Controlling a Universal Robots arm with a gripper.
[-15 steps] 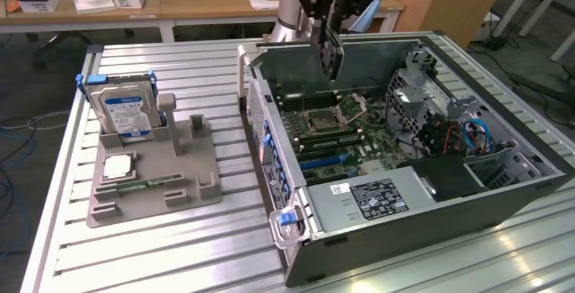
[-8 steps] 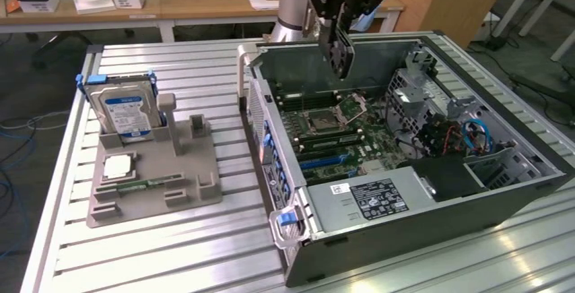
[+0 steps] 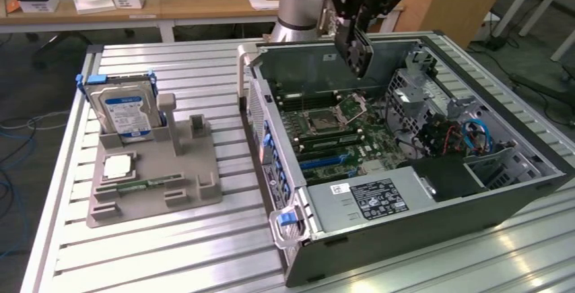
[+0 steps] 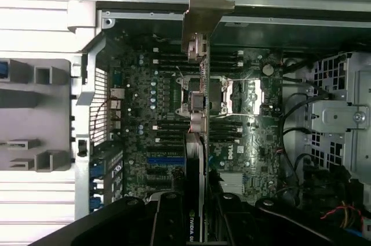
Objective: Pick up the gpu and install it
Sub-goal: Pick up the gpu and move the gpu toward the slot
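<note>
Partly closed, the claw (image 3: 352, 22) pinches the gpu (image 3: 355, 54) by 1 end, its 2 black fingers (image 4: 168, 220) pressed against the thin card's flat faces. The exterior view shows the dark rectangular card hanging upright below the claw, in the air over the open computer case (image 3: 422, 232), clear of the green motherboard (image 3: 346, 135). From the wrist view the gpu (image 4: 196, 159) appears edge-on, a narrow strip ending in a stepped silver metal bracket (image 4: 207, 5) at the end farthest from the claw, with the square CPU socket (image 4: 223, 96) and a blue slot (image 4: 165, 161) on the board beneath. Well apart from the claw, toward the exterior view's left, a grey moulded holder (image 3: 166, 185) on the ribbed aluminium table (image 3: 180, 252) keeps a blue-labelled hard drive (image 3: 126, 111) standing.
</note>
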